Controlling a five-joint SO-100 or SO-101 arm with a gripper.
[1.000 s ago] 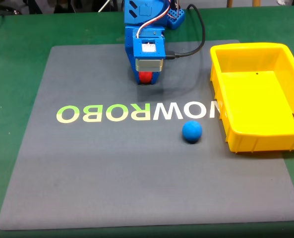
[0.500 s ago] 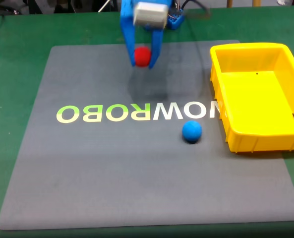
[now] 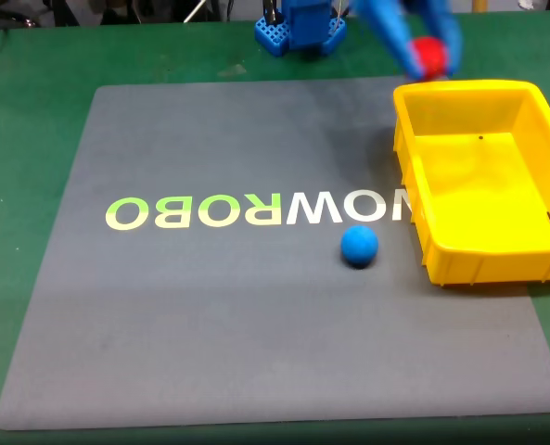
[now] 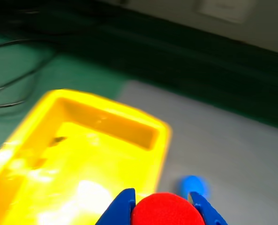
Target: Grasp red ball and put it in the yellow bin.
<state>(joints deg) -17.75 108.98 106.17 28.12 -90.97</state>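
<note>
Above yellow bin [image 3: 483, 176] rim — gripper [image 3: 429, 57]-held red ball [image 3: 428, 54]

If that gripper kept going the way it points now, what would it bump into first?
Probably the yellow bin: the gripper, holding the red ball, points at its floor. Blur leaves depth uncertain.

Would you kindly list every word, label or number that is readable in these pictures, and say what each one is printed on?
"NOWROBO" is printed in pale letters across the grey mat in the fixed view, with the last letters yellow-green. Its first letter is partly hidden by the yellow bin.
The pale panel on the wall in the wrist view is too blurred to read.
</note>
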